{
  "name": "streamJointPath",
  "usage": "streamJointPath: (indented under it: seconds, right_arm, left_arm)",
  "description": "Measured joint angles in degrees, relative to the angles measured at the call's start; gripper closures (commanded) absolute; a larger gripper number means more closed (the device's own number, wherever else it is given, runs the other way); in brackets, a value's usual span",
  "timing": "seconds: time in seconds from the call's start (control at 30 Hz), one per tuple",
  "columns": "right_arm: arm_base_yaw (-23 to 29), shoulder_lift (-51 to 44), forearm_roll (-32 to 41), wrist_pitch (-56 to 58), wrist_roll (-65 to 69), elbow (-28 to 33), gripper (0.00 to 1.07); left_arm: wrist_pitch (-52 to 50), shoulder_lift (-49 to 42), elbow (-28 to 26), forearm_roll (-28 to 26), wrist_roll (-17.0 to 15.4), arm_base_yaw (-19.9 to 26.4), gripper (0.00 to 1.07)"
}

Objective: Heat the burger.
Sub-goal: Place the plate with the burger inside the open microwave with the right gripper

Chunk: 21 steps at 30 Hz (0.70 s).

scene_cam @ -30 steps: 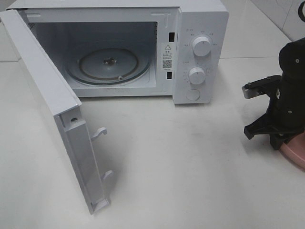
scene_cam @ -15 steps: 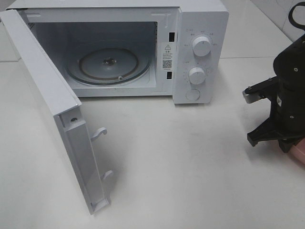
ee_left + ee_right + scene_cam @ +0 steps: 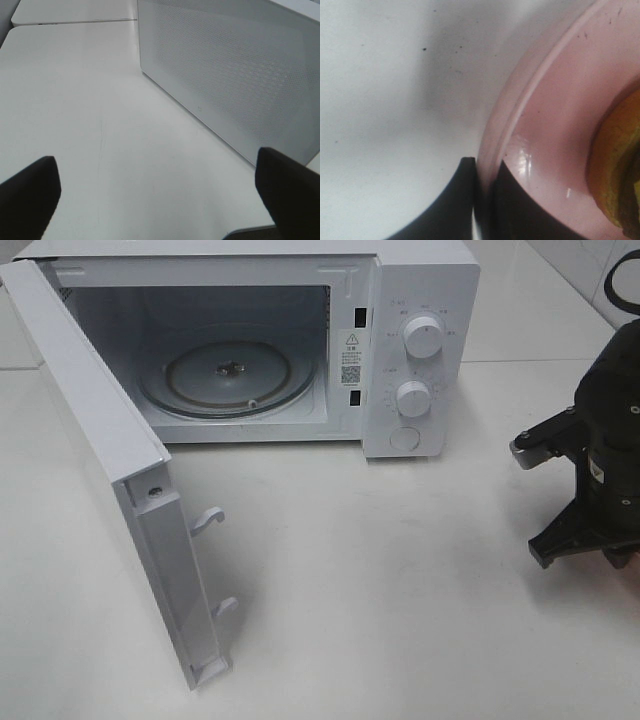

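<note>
Downward, right gripper (image 3: 484, 167) tight on plate (image 3: 555, 115).

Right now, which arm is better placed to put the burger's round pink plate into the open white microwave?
Likely right: the right gripper grips the round pink plate by its rim; the left gripper hangs open, empty.

We see a white microwave (image 3: 250, 340) well apart from the right gripper (image 3: 484, 162), its door (image 3: 110, 460) swung wide and a glass turntable (image 3: 228, 375) inside. A pink plate (image 3: 555, 125) has its rim between that gripper's tips, above the white table (image 3: 400, 590).
</note>
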Motion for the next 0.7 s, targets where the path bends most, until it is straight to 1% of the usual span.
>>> streamJointPath:
  seconds: [0.23,0.43,0.5,0.53,0.6,0.67,0.7]
  right_arm:
    - [3.38,-5.67,-0.17,1.09,0.34,3.90,1.07]
    - [5.44,-8.31,-0.17,2.81,0.34,4.70,1.07]
    - [8.02,-10.31,-0.17,4.81,0.34,4.76,1.07]
    - [8.02,-10.31,-0.17,4.81,0.34,4.76,1.07]
    - [10.37,-11.92,-0.17,6.13,0.11,4.76,1.07]
    - [11.29,-12.38,-0.17,6.65,0.11,4.76,1.07]
    - [12.95,-13.18,-0.17,7.51,0.00,4.76,1.07]
  left_arm:
    - [0.00,0.00,0.00,0.00,0.00,0.00,0.09]
    - [0.00,0.00,0.00,0.00,0.00,0.00,0.09]
    - [0.00,0.00,0.00,0.00,0.00,0.00,0.09]
    - [0.00,0.00,0.00,0.00,0.00,0.00,0.09]
    - [0.00,0.00,0.00,0.00,0.00,0.00,0.09]
    - [0.00,0.00,0.00,0.00,0.00,0.00,0.09]
    - [0.00,0.00,0.00,0.00,0.00,0.00,0.09]
